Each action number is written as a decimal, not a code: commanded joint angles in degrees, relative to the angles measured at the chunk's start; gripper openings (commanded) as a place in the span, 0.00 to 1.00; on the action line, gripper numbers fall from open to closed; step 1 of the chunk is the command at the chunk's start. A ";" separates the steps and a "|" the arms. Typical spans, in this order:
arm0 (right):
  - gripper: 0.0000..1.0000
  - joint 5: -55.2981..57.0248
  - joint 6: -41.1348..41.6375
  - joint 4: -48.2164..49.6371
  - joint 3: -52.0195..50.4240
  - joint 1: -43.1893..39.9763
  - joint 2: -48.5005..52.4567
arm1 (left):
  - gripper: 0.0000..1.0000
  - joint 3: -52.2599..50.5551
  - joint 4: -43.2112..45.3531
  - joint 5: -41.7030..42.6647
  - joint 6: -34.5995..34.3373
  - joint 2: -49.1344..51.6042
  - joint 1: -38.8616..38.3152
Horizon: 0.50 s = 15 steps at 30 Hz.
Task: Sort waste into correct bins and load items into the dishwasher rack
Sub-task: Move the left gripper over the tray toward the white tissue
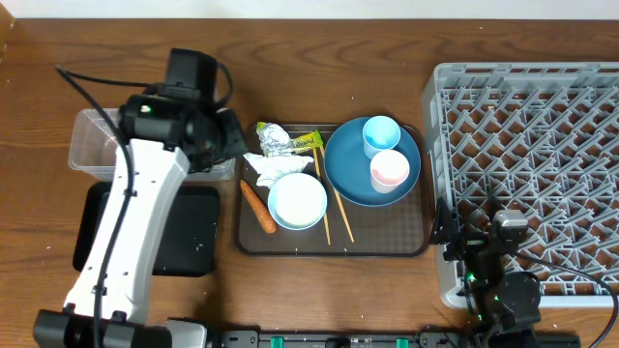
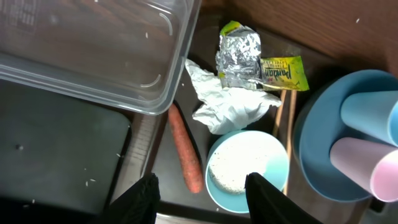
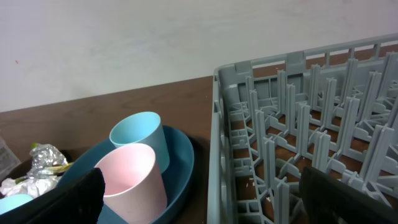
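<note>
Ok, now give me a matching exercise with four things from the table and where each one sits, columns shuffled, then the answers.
Things: 1 carrot; 2 pink cup; 3 rice grains; 4 snack wrapper.
Places: A standing on the blue plate; B inside the light blue bowl; C at the serving tray's far edge, next to the tissue; D lying on the serving tray beside the light blue bowl.
Pairs: 1-D, 2-A, 3-B, 4-C.
</note>
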 commanded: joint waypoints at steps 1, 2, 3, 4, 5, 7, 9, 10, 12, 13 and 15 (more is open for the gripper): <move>0.99 0.02 -0.33 -0.22 -0.07 -0.07 -0.02 | 0.48 -2.21 0.83 -5.38 -2.86 0.07 -2.43; 0.99 0.02 -0.33 -0.22 -0.07 -0.07 -0.02 | 0.48 -2.99 1.55 -6.03 -3.48 0.07 -2.97; 0.99 0.02 -0.33 -0.22 -0.07 -0.07 -0.02 | 0.49 -4.00 2.64 -6.47 -3.93 0.07 -3.39; 0.99 0.02 -0.33 -0.22 -0.07 -0.07 -0.02 | 0.48 -5.03 3.74 -6.73 -4.55 0.07 -3.67; 0.99 0.02 -0.33 -0.22 -0.07 -0.07 -0.02 | 0.48 -6.27 4.98 -6.93 -5.20 0.09 -3.93; 0.99 0.02 -0.33 -0.22 -0.07 -0.07 -0.02 | 0.49 -8.61 7.10 -6.91 -6.32 0.09 -3.93; 0.99 0.02 -0.33 -0.22 -0.07 -0.07 -0.02 | 0.49 -10.84 8.92 -6.91 -7.15 0.09 -3.93; 0.99 0.02 -0.33 -0.22 -0.07 -0.07 -0.02 | 0.49 -11.89 9.84 -6.88 -7.58 0.09 -3.93; 0.99 0.02 -0.33 -0.22 -0.07 -0.07 -0.02 | 0.48 -13.99 11.85 -6.84 -8.24 0.09 -3.96; 0.99 0.02 -0.33 -0.24 -0.07 -0.07 -0.02 | 0.49 -14.97 12.87 -6.84 -8.24 0.09 -3.96; 0.99 0.00 -0.33 -0.22 -0.07 -0.07 -0.02 | 0.49 -16.76 14.86 -6.84 -8.22 0.09 -3.96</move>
